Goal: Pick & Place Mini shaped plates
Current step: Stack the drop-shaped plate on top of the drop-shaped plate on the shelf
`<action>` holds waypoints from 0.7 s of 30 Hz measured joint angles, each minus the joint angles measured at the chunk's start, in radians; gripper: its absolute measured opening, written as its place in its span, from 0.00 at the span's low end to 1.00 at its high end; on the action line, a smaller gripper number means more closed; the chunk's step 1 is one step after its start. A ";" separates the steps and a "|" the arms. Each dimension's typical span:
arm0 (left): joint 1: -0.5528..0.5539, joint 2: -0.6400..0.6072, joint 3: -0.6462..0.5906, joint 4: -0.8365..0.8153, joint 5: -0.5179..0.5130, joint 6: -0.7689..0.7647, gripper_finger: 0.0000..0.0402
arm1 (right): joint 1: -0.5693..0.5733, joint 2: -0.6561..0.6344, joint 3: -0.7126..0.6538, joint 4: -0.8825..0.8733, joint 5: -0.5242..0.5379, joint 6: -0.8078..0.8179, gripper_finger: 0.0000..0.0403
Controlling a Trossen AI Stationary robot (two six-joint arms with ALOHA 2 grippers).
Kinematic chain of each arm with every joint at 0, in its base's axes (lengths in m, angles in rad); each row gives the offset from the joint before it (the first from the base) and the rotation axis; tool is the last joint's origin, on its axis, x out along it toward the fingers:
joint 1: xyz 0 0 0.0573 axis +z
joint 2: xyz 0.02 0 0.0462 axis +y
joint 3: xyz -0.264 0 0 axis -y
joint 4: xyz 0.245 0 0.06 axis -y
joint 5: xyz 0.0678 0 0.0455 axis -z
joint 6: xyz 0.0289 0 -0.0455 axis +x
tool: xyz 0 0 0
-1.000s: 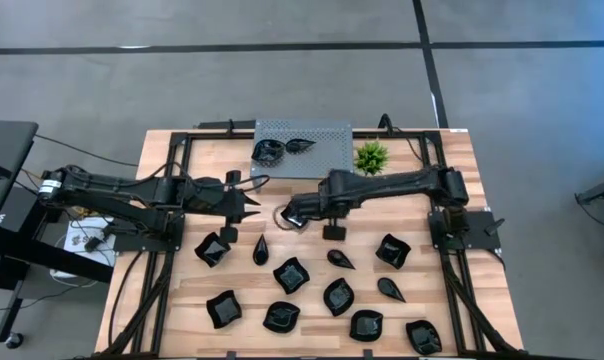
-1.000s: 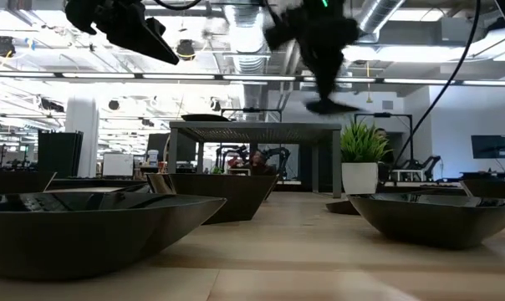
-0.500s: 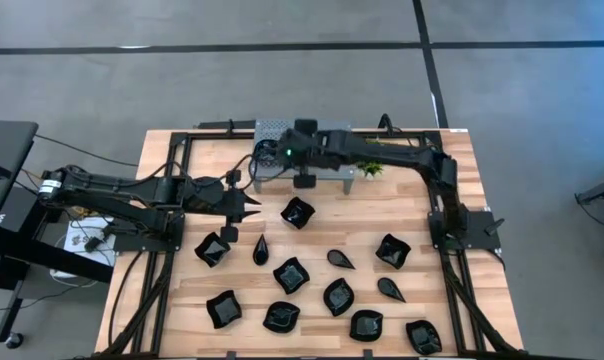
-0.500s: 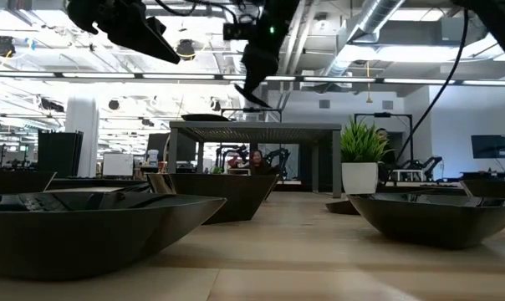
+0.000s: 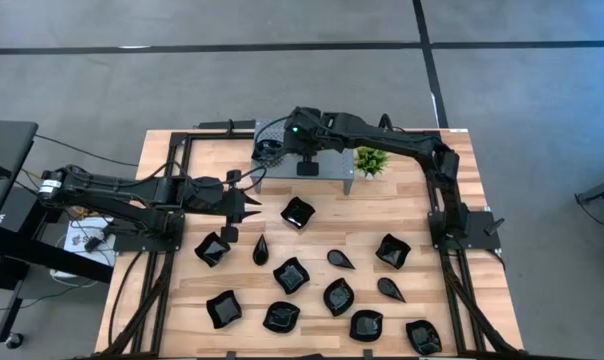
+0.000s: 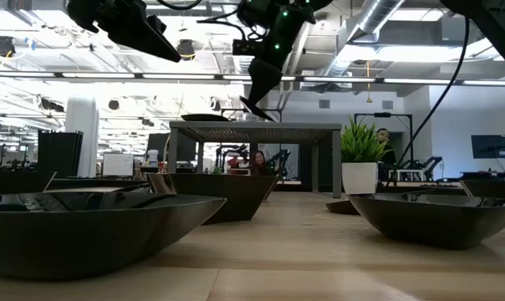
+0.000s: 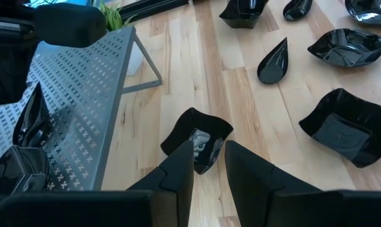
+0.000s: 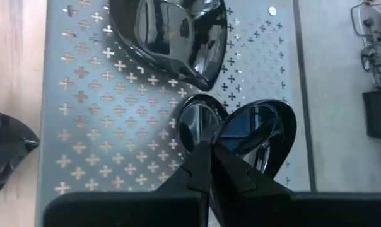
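The right tool (image 8: 211, 157) hangs over the grey perforated stand (image 5: 334, 163), clenched on a teardrop plate (image 8: 257, 133) beside two dishes there. The left tool (image 7: 208, 165) waits, fingers parted, above a wavy plate (image 7: 197, 136) on the worktop (image 5: 412, 205).

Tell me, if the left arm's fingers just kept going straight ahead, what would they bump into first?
Probably the wavy-edged black plate lying alone on the wood just ahead of the left gripper. The grey perforated stand sits off to one side.

Grey perforated metal stand (image 5: 327, 163) beside small green plant (image 5: 370, 159) on wooden table (image 5: 412, 215).
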 joint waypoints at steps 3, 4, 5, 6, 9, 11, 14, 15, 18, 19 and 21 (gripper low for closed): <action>0.000 0.000 0.000 0.002 0.000 0.000 0.23 | 0.002 0.000 0.000 -0.004 -0.004 -0.006 0.01; 0.000 0.000 0.000 0.003 0.000 0.000 0.23 | 0.002 -0.001 0.000 -0.009 -0.006 -0.011 0.01; 0.000 0.000 0.000 0.003 0.000 0.000 0.23 | 0.003 -0.001 0.000 -0.014 -0.006 -0.014 0.01; 0.000 0.000 0.000 0.003 0.000 0.000 0.23 | 0.003 -0.001 0.000 -0.017 -0.006 -0.017 0.02; 0.000 0.000 0.000 0.003 0.000 0.000 0.23 | 0.001 -0.001 0.000 -0.020 -0.006 -0.026 0.05; 0.000 0.000 0.000 0.003 0.000 0.000 0.23 | 0.002 -0.001 0.000 -0.020 -0.003 -0.026 0.07; 0.000 0.000 0.000 0.003 0.000 0.000 0.23 | 0.004 -0.001 0.000 -0.020 -0.003 -0.026 0.12; 0.000 0.000 0.000 0.003 0.000 0.000 0.23 | 0.004 -0.001 0.000 -0.020 -0.003 -0.026 0.13; 0.000 0.000 0.000 0.003 0.000 0.000 0.23 | 0.004 -0.001 0.000 -0.020 -0.001 -0.003 0.17; 0.000 0.000 0.000 0.003 0.000 0.000 0.23 | 0.004 -0.001 0.000 -0.020 0.001 0.015 0.18; 0.000 0.000 0.000 0.003 0.000 0.000 0.23 | 0.007 -0.001 0.000 -0.021 0.002 0.049 0.20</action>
